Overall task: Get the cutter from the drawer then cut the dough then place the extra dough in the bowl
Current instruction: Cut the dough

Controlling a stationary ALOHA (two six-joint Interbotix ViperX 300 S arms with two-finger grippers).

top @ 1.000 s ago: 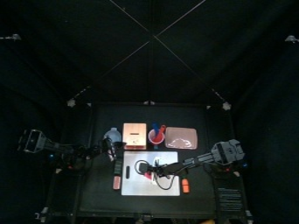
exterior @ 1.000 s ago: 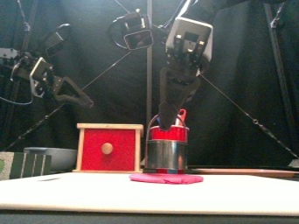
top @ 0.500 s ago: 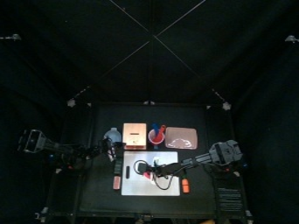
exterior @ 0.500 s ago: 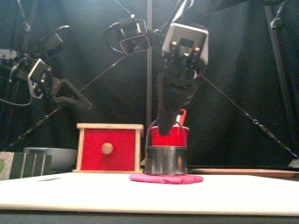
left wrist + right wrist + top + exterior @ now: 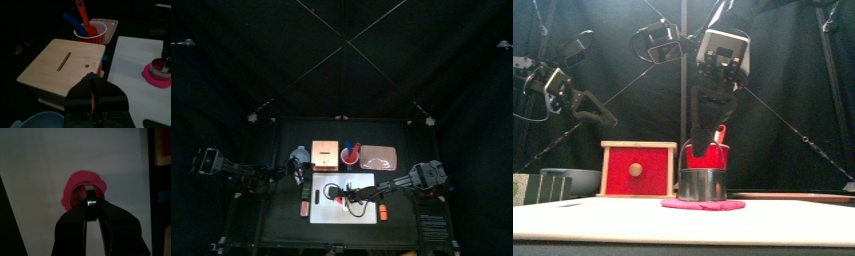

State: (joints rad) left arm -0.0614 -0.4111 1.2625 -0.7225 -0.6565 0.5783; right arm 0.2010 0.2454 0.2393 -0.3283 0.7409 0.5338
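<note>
A flat pink dough disc (image 5: 703,204) lies on the white cutting board (image 5: 593,222). The round metal cutter (image 5: 704,183) stands on it. My right gripper (image 5: 91,204) hangs straight over the dough (image 5: 81,189), shut on the cutter's wire handle. From above, the right gripper (image 5: 358,194) is over the board (image 5: 329,214). My left gripper (image 5: 93,93) rests shut and empty above the pale wooden box (image 5: 63,67), left of the board. The left wrist view also shows the cutter (image 5: 159,67) on the dough (image 5: 155,79).
The wooden box (image 5: 637,169) with its red drawer front stands behind the board on the left, the blue-grey bowl (image 5: 564,182) farther left. A red cup (image 5: 90,33) with a blue and a red knife and the pink tray (image 5: 380,157) sit at the back.
My right gripper has come down a little with the cutter and shifted slightly left. The cutter has come down onto the dough. The left arm has not moved.
</note>
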